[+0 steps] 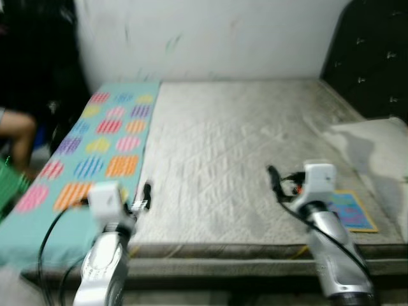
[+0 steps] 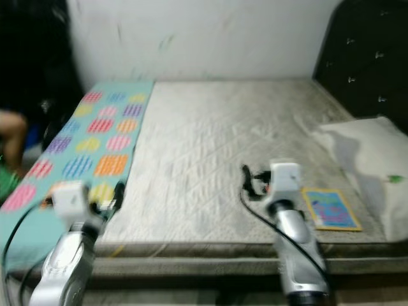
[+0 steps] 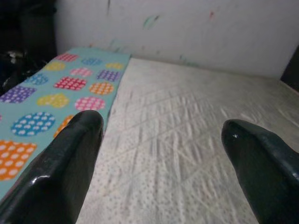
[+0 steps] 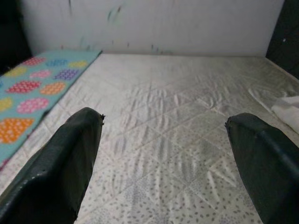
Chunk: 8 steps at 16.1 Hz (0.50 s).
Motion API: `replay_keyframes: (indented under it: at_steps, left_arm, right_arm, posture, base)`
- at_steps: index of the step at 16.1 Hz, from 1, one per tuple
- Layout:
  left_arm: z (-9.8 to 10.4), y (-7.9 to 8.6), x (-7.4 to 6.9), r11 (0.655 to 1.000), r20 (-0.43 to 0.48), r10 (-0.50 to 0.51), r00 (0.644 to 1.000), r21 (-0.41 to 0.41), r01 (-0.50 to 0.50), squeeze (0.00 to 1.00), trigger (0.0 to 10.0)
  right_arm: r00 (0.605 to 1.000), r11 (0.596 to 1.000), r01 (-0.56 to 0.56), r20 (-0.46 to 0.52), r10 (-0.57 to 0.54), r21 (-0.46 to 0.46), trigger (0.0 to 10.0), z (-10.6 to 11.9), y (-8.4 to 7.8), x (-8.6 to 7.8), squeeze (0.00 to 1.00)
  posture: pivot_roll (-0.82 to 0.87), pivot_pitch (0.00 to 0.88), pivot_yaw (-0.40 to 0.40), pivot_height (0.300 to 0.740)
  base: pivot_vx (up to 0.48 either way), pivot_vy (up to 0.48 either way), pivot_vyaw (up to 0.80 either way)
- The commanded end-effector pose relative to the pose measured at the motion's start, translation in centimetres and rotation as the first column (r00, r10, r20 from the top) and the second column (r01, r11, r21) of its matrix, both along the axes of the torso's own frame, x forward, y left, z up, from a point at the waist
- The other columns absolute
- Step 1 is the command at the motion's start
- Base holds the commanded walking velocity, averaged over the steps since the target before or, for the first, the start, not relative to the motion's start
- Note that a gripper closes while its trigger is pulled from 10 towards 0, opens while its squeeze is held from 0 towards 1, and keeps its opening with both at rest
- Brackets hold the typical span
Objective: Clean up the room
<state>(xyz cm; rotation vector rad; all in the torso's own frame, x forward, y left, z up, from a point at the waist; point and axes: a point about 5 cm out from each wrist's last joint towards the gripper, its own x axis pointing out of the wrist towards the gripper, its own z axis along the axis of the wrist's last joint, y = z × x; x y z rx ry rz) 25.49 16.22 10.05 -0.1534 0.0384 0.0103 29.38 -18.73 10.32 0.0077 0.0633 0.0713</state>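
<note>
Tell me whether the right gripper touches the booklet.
Apart. The right eye view shows bare mattress between the right gripper and the booklet, which lies flat on the arm's other side, toward the pillow.

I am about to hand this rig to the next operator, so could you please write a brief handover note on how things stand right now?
Left gripper: open, holding nothing, above the near left part of the mattress, beside the teal patterned sheet.
Right gripper: open, holding nothing, above the near right part of the mattress.
Things: the sheet lies flat along the mattress's left side. A small colourful book or card lies near the front right corner. A white pillow sits at the right by the dark headboard.
Done or left: one moment cannot tell. The book is loose on the bed and possibly needs putting away.
</note>
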Motion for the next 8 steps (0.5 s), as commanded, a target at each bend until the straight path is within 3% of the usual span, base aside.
replay_keyframes:
  at_steps: [1, 8]
  left_arm:
    - [-0.22, 0.71, -0.19, 1.0, -0.013, 0.016, 1.0, 0.011, -0.016, 0.0, 10.0]
    - [-0.35, 0.68, -0.1, 1.0, -0.025, 0.019, 0.999, 0.011, -0.019, 0.0, 10.0]
  right_arm:
    - [0.999, 0.999, -0.032, 0.034, 0.032, 0.006, 10.0, 0.95, 1.13, 0.53, 0.0]
    - [0.999, 1.0, -0.027, 0.034, 0.027, 0.007, 10.0, 0.94, 1.15, 0.59, 0.0]
  posture:
    - [-0.05, 0.0, 0.02, 0.74]
    - [-0.05, 0.0, 0.022, 0.74]
  base:
    - [0.412, 0.0, 0.0]
    - [0.394, 0.0, 0.0]
